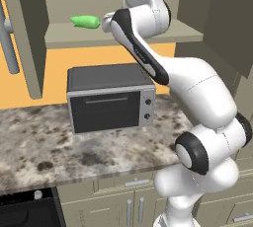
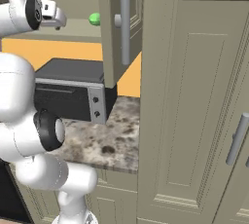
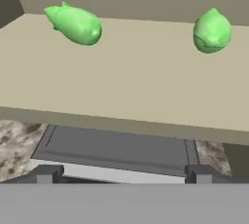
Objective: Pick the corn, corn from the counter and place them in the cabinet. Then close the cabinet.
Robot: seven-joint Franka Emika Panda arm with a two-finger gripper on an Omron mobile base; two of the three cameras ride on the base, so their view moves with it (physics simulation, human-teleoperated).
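With both corn cobs [image 3: 74, 23] [image 3: 211, 30] lying light and roll-prone (smooth husks) on the cabinet [image 3: 121, 91] shelf, the claw [image 3: 121, 174] hangs released, so next grab a door's stiff bar handle [image 2: 125, 18].

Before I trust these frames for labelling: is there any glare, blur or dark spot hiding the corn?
Hand view: both corn cobs sharp, evenly lit, with soft shading beneath. Left base view: one cob clear on the cabinet shelf. Right base view: door hides most of it.

Cabinet shelf [image 3: 121, 91] bears two corn cobs [image 3: 74, 23] [image 3: 211, 31].
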